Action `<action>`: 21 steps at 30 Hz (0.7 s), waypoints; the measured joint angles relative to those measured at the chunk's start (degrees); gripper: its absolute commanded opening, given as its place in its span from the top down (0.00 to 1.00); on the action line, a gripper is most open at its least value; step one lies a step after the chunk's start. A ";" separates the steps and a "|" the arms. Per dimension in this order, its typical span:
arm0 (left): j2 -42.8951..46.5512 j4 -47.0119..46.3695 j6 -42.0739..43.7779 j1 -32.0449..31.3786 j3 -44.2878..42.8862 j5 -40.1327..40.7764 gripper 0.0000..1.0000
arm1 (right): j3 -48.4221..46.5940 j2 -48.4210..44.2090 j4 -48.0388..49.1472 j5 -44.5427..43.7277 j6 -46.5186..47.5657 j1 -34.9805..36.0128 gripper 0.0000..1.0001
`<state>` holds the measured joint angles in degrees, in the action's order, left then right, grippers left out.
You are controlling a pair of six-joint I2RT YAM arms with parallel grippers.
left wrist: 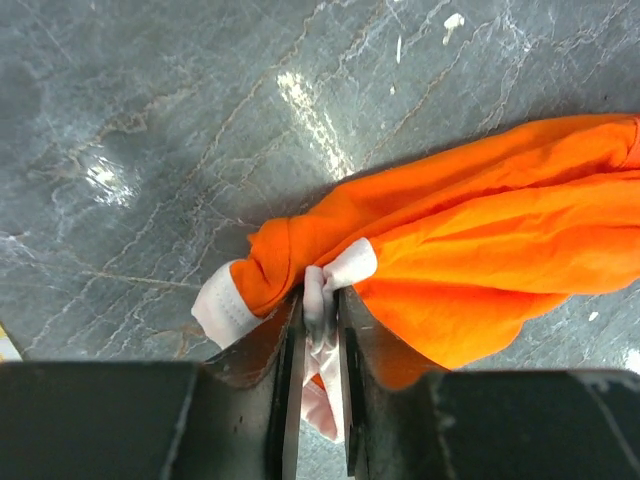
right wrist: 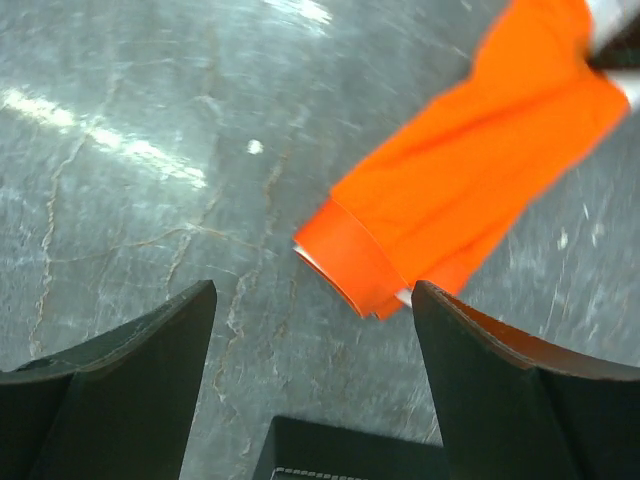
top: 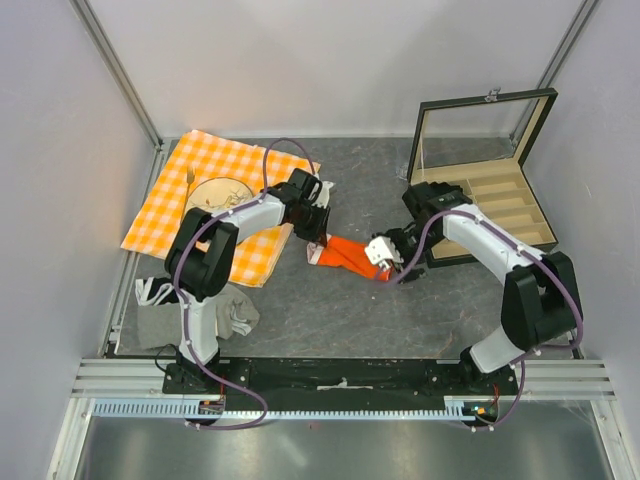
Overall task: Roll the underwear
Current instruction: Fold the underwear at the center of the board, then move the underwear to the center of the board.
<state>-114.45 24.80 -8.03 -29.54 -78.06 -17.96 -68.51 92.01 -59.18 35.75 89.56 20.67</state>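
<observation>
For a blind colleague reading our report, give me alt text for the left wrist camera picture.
The left gripper pinches the white trim of the underwear in nearly shut jaws. The orange garment lies bunched on the grey veined table, running off to the right.

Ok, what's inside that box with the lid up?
Long wooden slots run across the box, and the ones in view look empty except for a black item at the far left. The right arm hangs over its near left corner, so whatever is in that part is hidden.
</observation>
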 measured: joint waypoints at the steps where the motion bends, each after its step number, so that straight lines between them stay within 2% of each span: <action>1: -0.39 0.66 0.28 0.02 -0.92 0.07 0.73 | 1.55 -1.53 -0.57 -0.02 3.58 0.70 0.15; 4: -1.18 1.88 0.92 0.17 -2.89 0.20 0.73 | 5.22 -3.06 0.26 -1.33 10.32 3.87 0.20; 9: -1.55 3.45 1.57 0.46 -5.31 0.50 0.69 | 8.59 -1.16 5.42 -4.94 13.55 8.11 0.30; 15: -1.55 3.93 1.77 1.11 -7.98 0.48 0.58 | 8.59 3.54 11.85 -10.08 13.16 8.31 0.30; 21: -1.55 4.28 1.97 1.79 -9.88 0.50 0.55 | 8.59 4.42 14.75 -12.24 12.92 8.31 0.29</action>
<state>-116.01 29.08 -6.07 -27.75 -87.94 -17.45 -59.92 96.42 -44.42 23.51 102.48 28.97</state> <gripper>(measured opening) 0.436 0.703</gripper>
